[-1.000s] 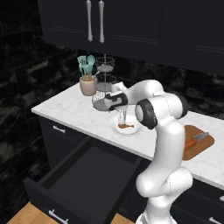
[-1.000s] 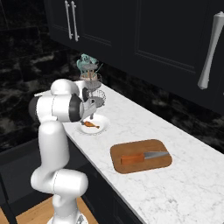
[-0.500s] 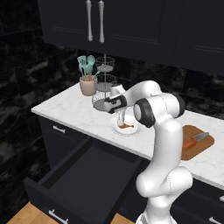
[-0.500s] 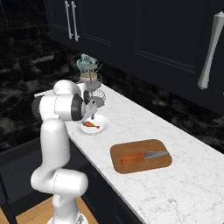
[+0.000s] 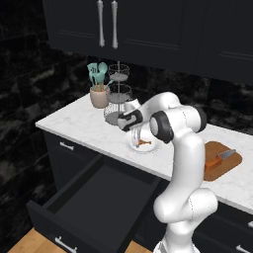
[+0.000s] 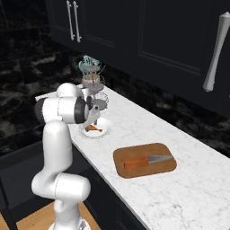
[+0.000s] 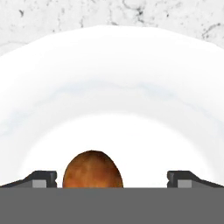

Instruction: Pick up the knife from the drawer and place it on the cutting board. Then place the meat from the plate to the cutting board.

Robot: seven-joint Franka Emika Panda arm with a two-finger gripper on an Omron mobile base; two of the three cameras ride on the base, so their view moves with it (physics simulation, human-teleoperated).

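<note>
White plate [image 7: 109,87] w/ the meat [image 7: 92,169] sits right under the gripper [image 7: 112,178], jaws wide apart either side, prob. to straddle it for the grab; knife [image 6: 147,161] already on cutting board [image 6: 134,171].

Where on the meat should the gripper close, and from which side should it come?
Close across the thick rounded end of the meat, coming straight down. It lies flat on the plate, and the open gripper already has a fingertip on either side of it.

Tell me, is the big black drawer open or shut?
Open. The drawer is pulled far out below the counter, and its dark inside shows.
</note>
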